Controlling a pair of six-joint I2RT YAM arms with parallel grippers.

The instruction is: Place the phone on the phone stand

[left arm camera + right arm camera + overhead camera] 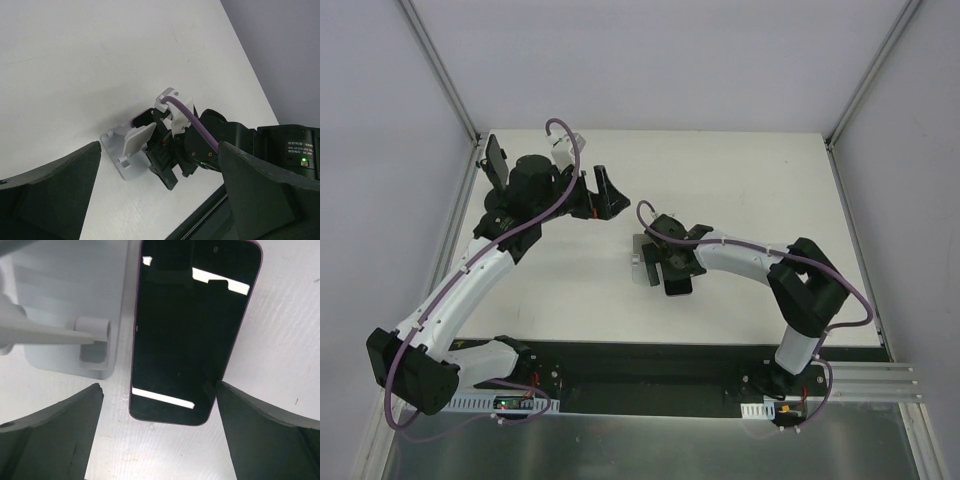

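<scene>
Purple-rimmed black-screened phone [192,330] lies flat on the white counter [285,340], between the released right fingers [55,435], which are spread to either side of it. Just beside it sits the pale grey plastic phone stand [65,300]. The left fingers [50,195] hover released and empty, well apart from both.

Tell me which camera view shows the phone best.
Right wrist: the phone fills the frame, screen up, flat on the table beside the phone stand, between open fingers. Top external shows only a small dark end under the right arm. Left wrist barely shows it; that arm blocks it.
</scene>
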